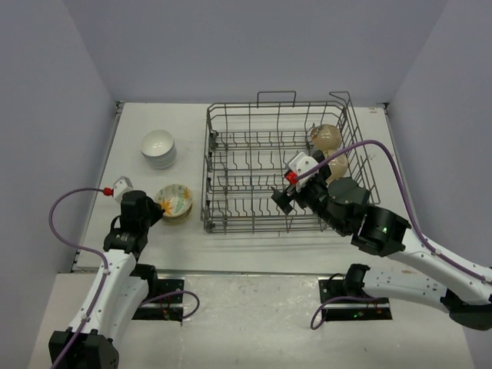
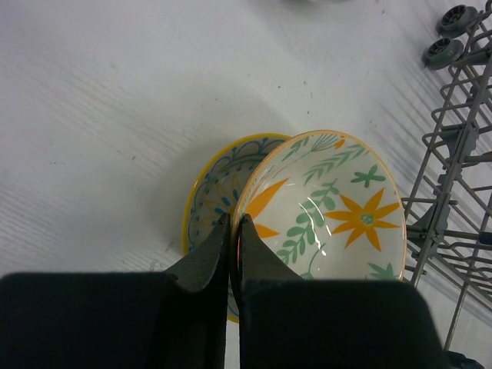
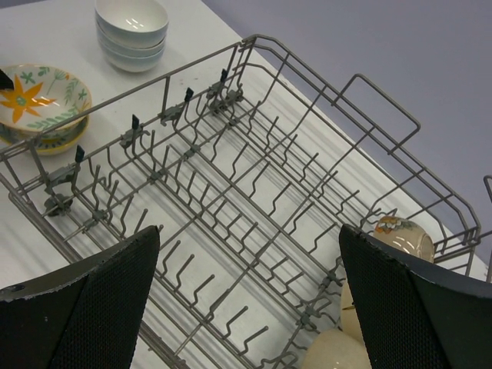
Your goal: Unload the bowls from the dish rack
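My left gripper (image 2: pixel 234 224) is shut on the near rim of a white bowl with orange flowers and green leaves (image 2: pixel 330 211). That bowl sits tilted on top of a second patterned bowl with a yellow rim (image 2: pixel 211 188), on the table left of the dish rack (image 1: pixel 209 169). A stack of plain white bowls (image 1: pixel 158 147) stands further back. My right gripper (image 3: pixel 250 231) hangs open over the rack's tines with nothing between its fingers. Beige bowls (image 1: pixel 327 137) lean in the rack's far right corner, just right of that gripper.
The dish rack's wire wall (image 2: pixel 453 154) stands close to the right of the held bowl. Raised handle loops (image 3: pixel 384 96) stick up from the rack's rim. A purple cable (image 1: pixel 384 154) arches over the rack's right side.
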Robot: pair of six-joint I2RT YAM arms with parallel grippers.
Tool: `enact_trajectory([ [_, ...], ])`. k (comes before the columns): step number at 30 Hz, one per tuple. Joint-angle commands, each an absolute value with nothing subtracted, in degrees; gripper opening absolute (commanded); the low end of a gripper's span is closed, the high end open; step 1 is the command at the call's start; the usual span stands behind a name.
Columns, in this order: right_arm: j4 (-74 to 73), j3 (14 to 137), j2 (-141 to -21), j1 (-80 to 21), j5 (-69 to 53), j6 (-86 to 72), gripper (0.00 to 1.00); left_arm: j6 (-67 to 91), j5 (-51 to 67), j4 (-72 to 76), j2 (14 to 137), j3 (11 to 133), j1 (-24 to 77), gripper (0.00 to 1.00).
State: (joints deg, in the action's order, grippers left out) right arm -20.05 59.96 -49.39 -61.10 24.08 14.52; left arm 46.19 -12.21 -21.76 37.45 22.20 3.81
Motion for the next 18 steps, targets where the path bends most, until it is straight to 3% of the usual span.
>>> enact_trajectory([
  [1,-17.5,60.3,-48.4,-61.1,22.5,14.0,0.99,48.3,-13.1,-13.8,35.4,21.5,3.3,0.0],
  [12,-17.3,60.6,-48.5,-61.1,21.4,14.3,0.99,48.1,-14.1,-13.3,35.4,19.3,3.3,0.0],
  [18,-17.2,60.4,-48.6,-61.1,21.1,14.3,0.99,47.5,-13.4,-12.2,36.4,18.3,3.3,0.05],
])
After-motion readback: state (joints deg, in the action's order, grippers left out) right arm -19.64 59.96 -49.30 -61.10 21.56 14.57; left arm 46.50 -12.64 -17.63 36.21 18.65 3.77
